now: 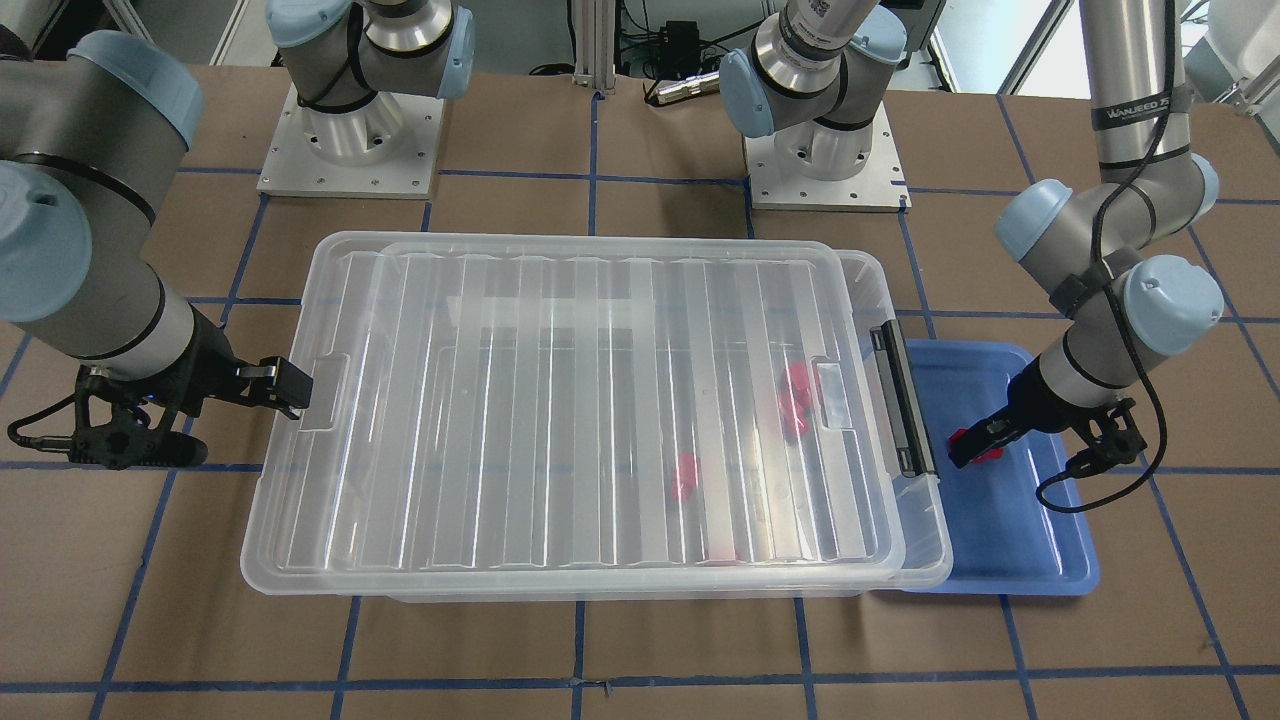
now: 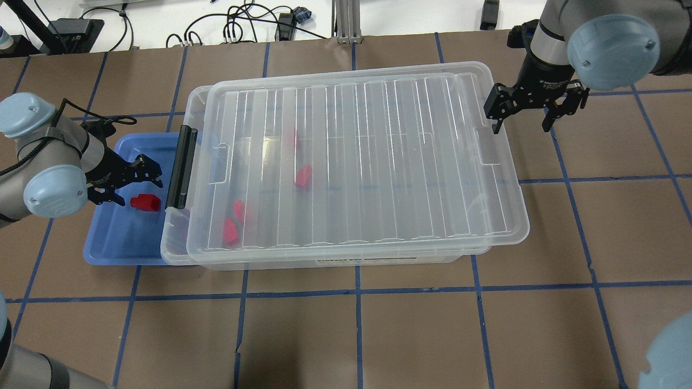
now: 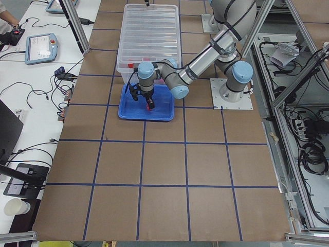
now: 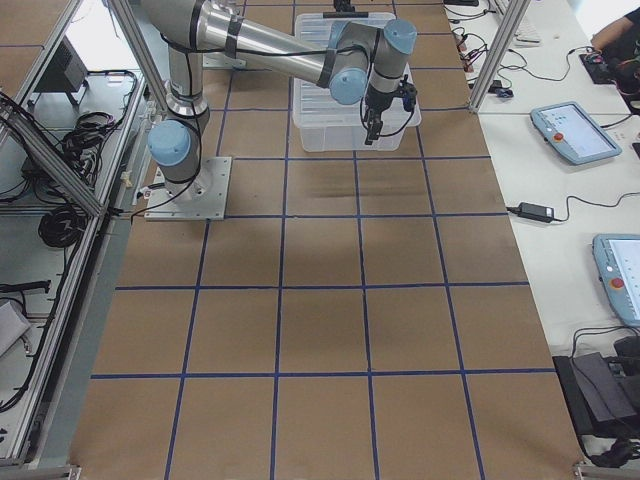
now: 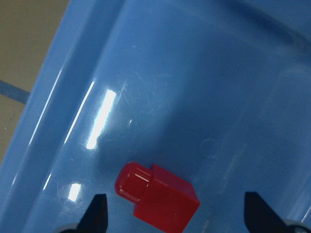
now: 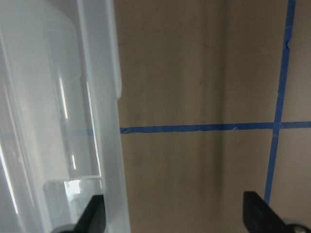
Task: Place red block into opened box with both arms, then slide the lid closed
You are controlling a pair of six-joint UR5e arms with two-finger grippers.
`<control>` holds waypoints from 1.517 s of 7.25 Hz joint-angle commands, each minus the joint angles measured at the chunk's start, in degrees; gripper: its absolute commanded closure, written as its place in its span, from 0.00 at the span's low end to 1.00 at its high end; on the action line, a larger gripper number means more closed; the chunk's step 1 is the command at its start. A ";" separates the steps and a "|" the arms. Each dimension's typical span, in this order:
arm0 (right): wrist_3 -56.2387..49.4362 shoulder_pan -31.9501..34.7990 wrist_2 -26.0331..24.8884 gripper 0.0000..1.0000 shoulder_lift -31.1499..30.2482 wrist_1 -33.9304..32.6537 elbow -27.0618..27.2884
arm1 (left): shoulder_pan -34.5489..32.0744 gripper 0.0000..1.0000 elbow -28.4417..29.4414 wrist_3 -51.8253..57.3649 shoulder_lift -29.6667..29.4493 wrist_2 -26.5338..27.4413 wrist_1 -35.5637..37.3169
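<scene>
A red block (image 2: 145, 202) lies in the blue tray (image 2: 116, 243), just outside the box's latch end. My left gripper (image 2: 127, 181) hangs open low over it; in the left wrist view the red block (image 5: 158, 196) sits between the spread fingertips of this gripper (image 5: 177, 216). The lid (image 2: 378, 162) rests on the box (image 2: 175, 237), shifted toward my right, which leaves a narrow strip open by the black latch (image 2: 181, 167). Several red blocks (image 2: 303, 176) show through the lid. My right gripper (image 2: 520, 128) is open at the lid's right end, one finger by the lid (image 6: 102, 121) edge.
The blue tray (image 1: 1010, 540) touches the box (image 1: 925, 530) at the latch end. Both arm bases (image 1: 825, 150) stand on the table behind the box. Brown table with blue tape lines (image 2: 357, 292) surrounds everything.
</scene>
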 commanded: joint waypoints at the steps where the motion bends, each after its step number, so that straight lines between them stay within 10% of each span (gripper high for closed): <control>1: -0.10 -1.68 0.03 0.00 0.00 -0.20 -0.05 | -0.04 0.13 -0.63 0.16 -0.19 0.03 0.35; 10: -10.29 -11.09 -1.37 0.00 0.00 -2.31 -0.75 | -0.04 0.26 -1.25 0.24 -1.42 0.12 2.10; 11: -12.29 -11.62 -1.55 0.00 0.00 -3.00 -0.66 | -0.04 0.64 -1.16 0.33 -1.25 0.12 2.02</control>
